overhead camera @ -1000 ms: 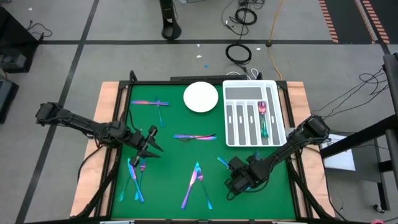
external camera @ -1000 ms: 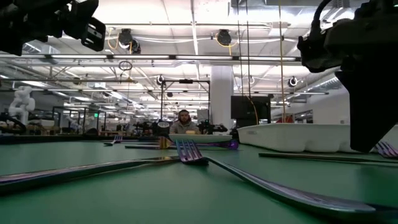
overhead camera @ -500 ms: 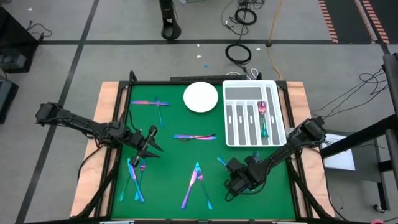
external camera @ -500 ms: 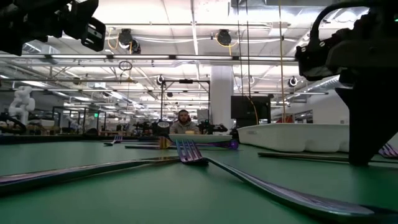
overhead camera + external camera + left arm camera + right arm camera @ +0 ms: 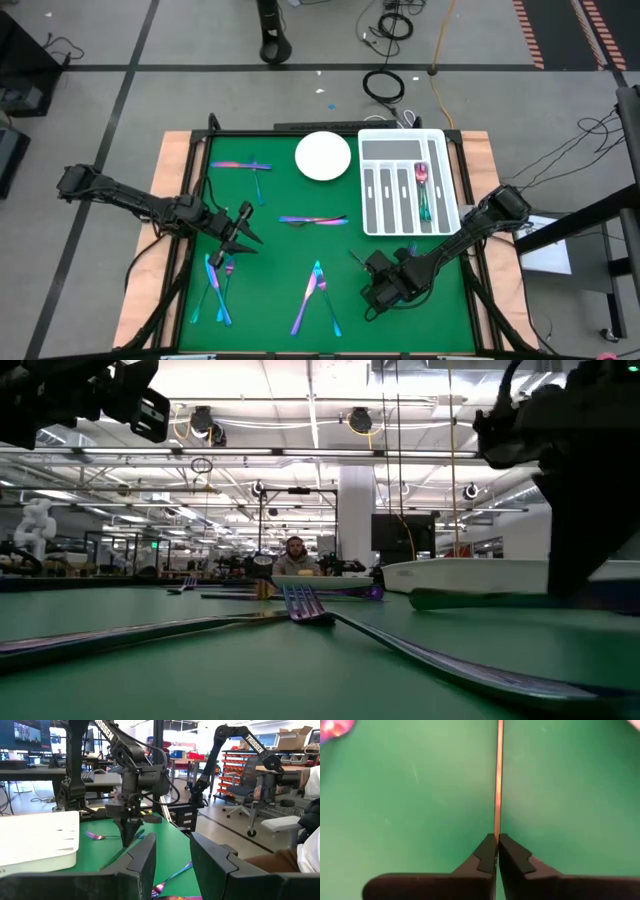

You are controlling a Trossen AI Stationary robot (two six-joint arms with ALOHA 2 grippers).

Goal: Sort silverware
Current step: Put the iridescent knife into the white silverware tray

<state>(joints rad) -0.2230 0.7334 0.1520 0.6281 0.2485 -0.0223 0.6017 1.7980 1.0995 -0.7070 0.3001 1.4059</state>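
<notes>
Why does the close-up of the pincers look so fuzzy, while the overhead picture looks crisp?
In the right wrist view the right gripper sits so near the lens that its fingers and the thin piece of silverware clamped between them blur, with a pink smear in one corner. The high view is evenly lit, and the white tray is sharp. In the low view the nearest utensils are soft.

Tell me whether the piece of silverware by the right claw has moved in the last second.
Yes. In the low view the knife now sits raised off the green mat, up against the white tray, pinched in the right claw.
</notes>
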